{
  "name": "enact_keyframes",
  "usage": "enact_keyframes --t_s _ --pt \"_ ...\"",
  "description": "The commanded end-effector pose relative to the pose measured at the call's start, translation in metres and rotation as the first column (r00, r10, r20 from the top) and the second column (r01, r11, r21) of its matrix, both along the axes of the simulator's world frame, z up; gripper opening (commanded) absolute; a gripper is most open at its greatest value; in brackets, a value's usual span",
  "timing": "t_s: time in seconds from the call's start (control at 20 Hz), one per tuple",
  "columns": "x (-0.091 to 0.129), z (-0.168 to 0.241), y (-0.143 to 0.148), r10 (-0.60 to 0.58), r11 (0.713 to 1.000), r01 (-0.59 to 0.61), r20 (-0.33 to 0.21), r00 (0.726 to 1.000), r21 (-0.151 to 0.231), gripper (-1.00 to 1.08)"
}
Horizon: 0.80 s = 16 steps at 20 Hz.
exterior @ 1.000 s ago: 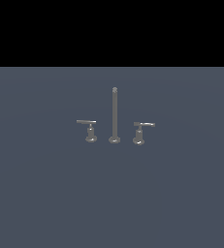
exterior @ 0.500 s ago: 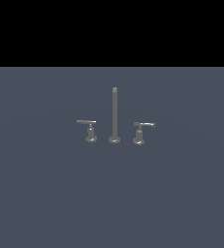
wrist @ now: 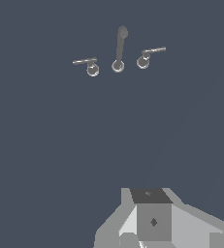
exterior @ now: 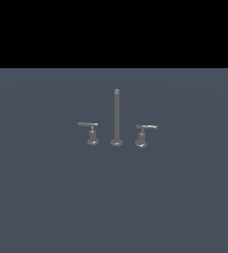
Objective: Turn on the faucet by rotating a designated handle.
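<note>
The faucet (exterior: 116,118) is a small grey set on the flat grey-blue surface: a tall thin post with a short lever on each side. The handle (exterior: 88,125), a thin flat bar on a short flared stem, stands on the exterior view's left of the post. In the wrist view the faucet (wrist: 119,48) and the handle (wrist: 85,62) are small and far off. Only a grey blocky part of my gripper (wrist: 152,220) shows at that picture's edge, well apart from the faucet. That part includes a finger with a dark tip pad. The exterior view does not show the arm.
A second handle (exterior: 146,129) with a thicker, paler lever and chunky hub stands on the exterior view's right of the post; it shows in the wrist view too (wrist: 152,51). The grey-blue surface (exterior: 113,207) spreads wide around the set.
</note>
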<state>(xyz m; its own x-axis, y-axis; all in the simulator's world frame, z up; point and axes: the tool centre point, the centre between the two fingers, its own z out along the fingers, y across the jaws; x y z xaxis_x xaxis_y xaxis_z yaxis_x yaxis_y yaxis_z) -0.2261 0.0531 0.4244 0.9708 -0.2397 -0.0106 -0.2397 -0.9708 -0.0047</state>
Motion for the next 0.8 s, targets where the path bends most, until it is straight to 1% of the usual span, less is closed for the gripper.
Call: enact_keyframes --t_s 0.0,0.35,0.55,0.75 --pt "0.007 -0.013 0.01 -0.054 0.999 0.054 0.0 0.999 0.0 -1.0" --pt "0.031 -0.048 0.036 -0.201 0.98 0.201 0.0 0.98 0.001 -1.0" --pt "0.046 -0.068 0.049 -0.283 0.959 0.283 -0.001 0.959 0.001 -1.0" --pt "0.063 -0.088 0.06 -0.361 0.932 0.361 -0.001 0.932 0.002 -1.0"
